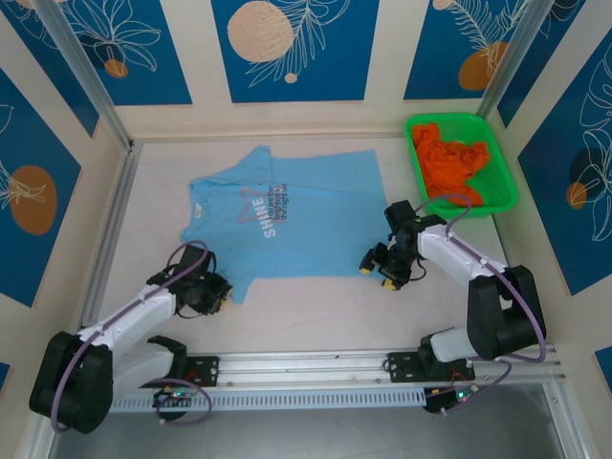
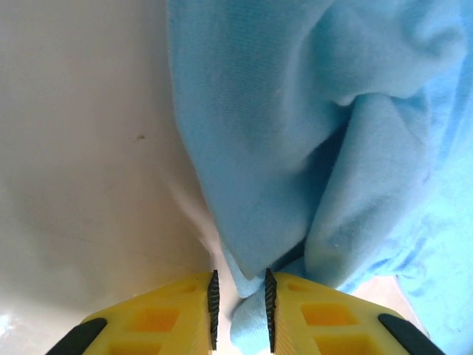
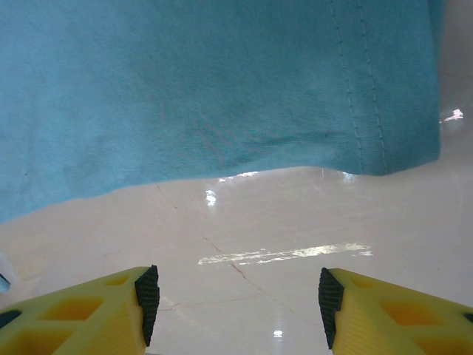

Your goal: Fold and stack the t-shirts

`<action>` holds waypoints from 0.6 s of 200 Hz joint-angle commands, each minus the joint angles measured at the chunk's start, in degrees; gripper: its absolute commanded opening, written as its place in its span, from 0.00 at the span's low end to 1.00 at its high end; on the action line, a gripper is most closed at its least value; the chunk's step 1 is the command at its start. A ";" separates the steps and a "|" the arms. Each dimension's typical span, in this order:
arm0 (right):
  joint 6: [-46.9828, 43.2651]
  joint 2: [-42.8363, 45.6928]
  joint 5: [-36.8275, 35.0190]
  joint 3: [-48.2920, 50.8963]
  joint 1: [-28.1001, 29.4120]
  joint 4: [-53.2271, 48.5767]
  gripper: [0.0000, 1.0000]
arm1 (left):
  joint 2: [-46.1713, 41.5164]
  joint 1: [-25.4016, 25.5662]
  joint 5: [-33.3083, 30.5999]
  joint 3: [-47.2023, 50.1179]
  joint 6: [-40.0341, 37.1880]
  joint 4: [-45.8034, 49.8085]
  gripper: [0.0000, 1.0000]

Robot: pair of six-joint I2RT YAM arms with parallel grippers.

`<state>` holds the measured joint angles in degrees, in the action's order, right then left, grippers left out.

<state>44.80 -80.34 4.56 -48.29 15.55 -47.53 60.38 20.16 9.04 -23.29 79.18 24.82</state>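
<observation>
- The left end effector is still part open at a bunched fold of the blue shirt. The cloth lies loose between its two yellow fingers.
- Just past the fingers the cloth rises in soft rumpled folds, with bare worktop off to one side of it.
- From above, this gripper sits at the shirt's near left corner, where the cloth is drawn into a point towards the left arm.
- The right end effector has its fingers spread wide apart and holds nothing.
- It hangs low over the glossy worktop, just short of the shirt's stitched hem at the near right corner.
- The blue shirt lies spread out, mostly flat, in the middle of the worktop, its white SHINE lettering facing up.
- The orange shirt lies crumpled in the green basket at the far right corner, well apart from the blue one.
</observation>
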 commanded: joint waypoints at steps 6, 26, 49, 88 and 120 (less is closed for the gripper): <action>-0.85 0.95 0.88 0.67 -0.83 -0.98 0.62 | 0.88 0.49 0.07 -0.82 0.56 1.42 0.25; -0.32 1.00 0.16 0.72 -2.15 -1.53 0.62 | 1.02 0.57 -0.69 -1.10 0.22 2.96 0.24; 0.11 0.97 -0.64 1.01 -4.21 -1.99 0.62 | 2.30 0.58 -0.68 -1.39 0.05 2.90 0.19; 0.18 0.89 -0.56 1.79 -7.80 -1.70 0.62 | 5.77 0.67 -1.39 -3.44 -0.89 1.84 0.15; -0.25 1.08 -0.49 1.54 -8.94 -2.06 0.62 | 9.38 0.72 -1.31 -5.16 -2.17 0.95 0.11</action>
<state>44.75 -80.34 4.23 -47.11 7.40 -47.86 66.67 20.16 8.82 -27.09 78.15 28.34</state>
